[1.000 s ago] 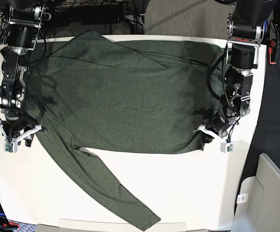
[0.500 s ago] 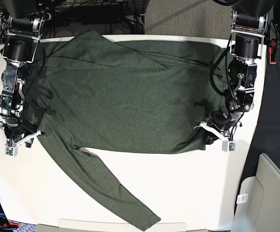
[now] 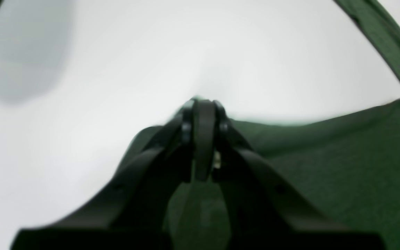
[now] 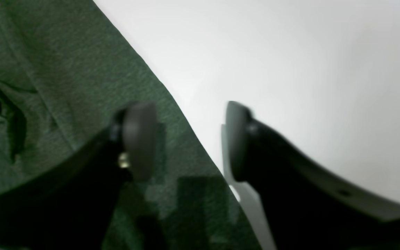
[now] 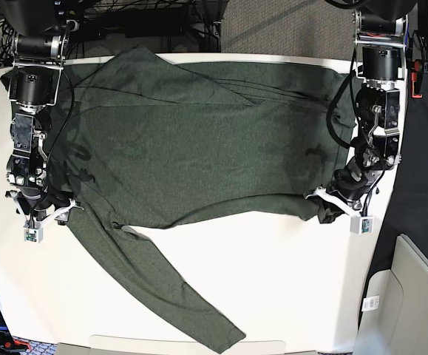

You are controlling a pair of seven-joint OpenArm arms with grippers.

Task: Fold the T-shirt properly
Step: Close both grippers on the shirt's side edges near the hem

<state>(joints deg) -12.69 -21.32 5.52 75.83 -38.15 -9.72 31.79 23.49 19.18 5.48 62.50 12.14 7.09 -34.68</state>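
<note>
While left tool point(image 3: 203, 114) pinches T-shirt point(image 5: 199, 148) edge, right tool point(image 4: 186, 139) spread astride edge.

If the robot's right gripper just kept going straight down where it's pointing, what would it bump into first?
Probably the edge of the dark olive-green knit T-shirt: the open right gripper straddles it, with the white table beside. Depth is unclear.
</note>
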